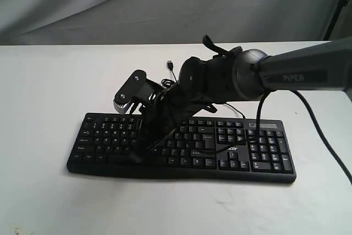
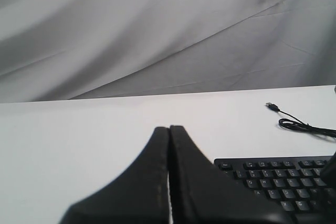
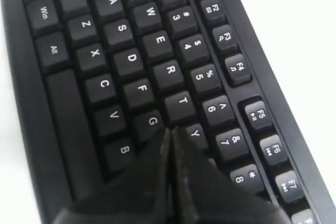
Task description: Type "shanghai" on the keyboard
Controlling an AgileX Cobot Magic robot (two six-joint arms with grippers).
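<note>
The black keyboard (image 1: 104, 136) with white legends lies across the white table; its "acer" logo shows near the arrow keys. My right arm reaches over from the right, and its gripper (image 1: 136, 155) comes down on the left half of the letter keys. In the right wrist view the right gripper (image 3: 170, 129) is shut with nothing in it. Its tip sits just past the G key (image 3: 152, 121), beside Y (image 3: 195, 134), and covers the key beneath it. My left gripper (image 2: 169, 128) is shut and empty, hovering over bare table left of the keyboard (image 2: 278, 182).
The keyboard's thin black USB cable (image 2: 304, 127) loops behind it, with the plug (image 1: 170, 64) lying loose on the table. A grey cloth backdrop (image 1: 165, 4) hangs behind the table. The right arm's own cable (image 1: 324, 141) trails off to the right.
</note>
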